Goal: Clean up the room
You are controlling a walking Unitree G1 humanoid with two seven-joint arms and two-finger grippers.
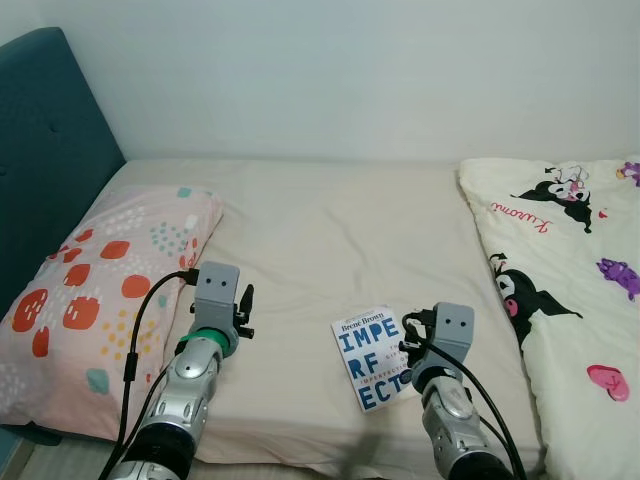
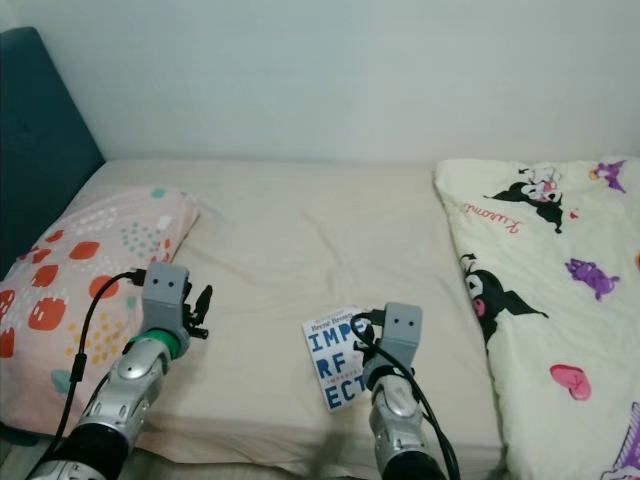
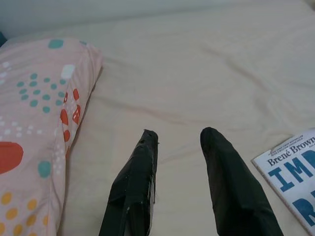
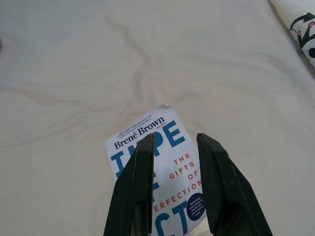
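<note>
A white paperback book (image 1: 371, 358) with big blue letters lies flat on the beige bed sheet (image 1: 330, 230), close to the bed's front edge. My right gripper (image 4: 176, 137) is held high above the bed, short of the book, open, its two black fingers (image 4: 136, 182) apart. My left gripper (image 3: 179, 132) is open over bare sheet, between the pillow and the book, holding nothing. In the left wrist view the book's corner (image 3: 293, 172) lies off to one side of the fingers.
A pink pillow (image 1: 110, 290) with red and teal spots lies on the left against a teal headboard (image 1: 40, 150). A cream blanket (image 1: 570, 290) with cartoon characters covers the bed's right side. A pale wall runs behind the bed.
</note>
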